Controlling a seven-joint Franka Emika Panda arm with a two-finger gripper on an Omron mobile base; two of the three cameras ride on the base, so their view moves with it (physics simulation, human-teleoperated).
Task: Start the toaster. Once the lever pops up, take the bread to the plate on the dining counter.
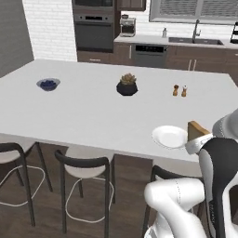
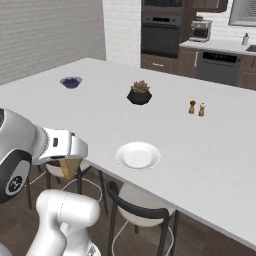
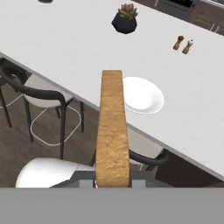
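Bread (image 3: pixel 112 131): one golden-brown slice, clamped edge-on in my end effector (image 3: pixel 113 183), carried off the near edge of the dining surface (image 1: pixel 93 111) over the stools, short of the plate (image 3: pixel 142 95). Plate: white, bare, close to that near edge. Risk, as I judge it: letting go too early would drop the slice floorward; the upright hold could tip it off the rim.

Legible text: none | Oven (image 1: pixel 94 29), coffee machine (image 1: pixel 127 26) and dishwasher (image 1: pixel 149 55) at the back wall: no readable label or brand | Shakers (image 1: pixel 180 90) on the counter (image 1: pixel 93 111): unmarked
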